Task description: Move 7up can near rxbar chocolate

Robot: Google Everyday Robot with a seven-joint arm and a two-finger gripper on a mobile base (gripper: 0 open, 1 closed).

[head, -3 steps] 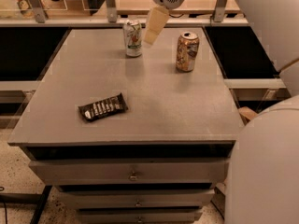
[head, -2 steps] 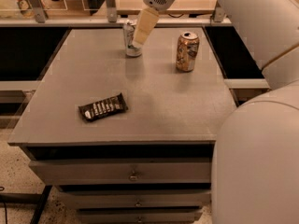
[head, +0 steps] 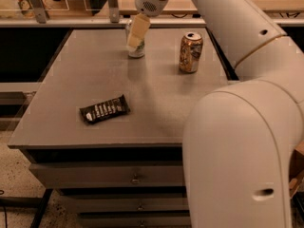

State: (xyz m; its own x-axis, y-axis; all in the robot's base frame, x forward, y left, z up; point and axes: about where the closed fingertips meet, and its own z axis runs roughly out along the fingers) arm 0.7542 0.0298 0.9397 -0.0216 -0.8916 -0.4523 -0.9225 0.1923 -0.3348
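Half hides the 7up can [head: 137,52] at upper centre behind the gripper [head: 135,38], angled down presumably to grasp it, cannot tell the jaws' spread, leaves the rxbar [head: 104,109] lower left, well apart.

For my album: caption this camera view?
End effector at the 7up can in back; rxbar chocolate lies up front.

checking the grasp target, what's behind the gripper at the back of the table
The 7up can stands right behind the gripper on the table. Only its base and left edge show; the gripper covers the rest, so contact cannot be judged.
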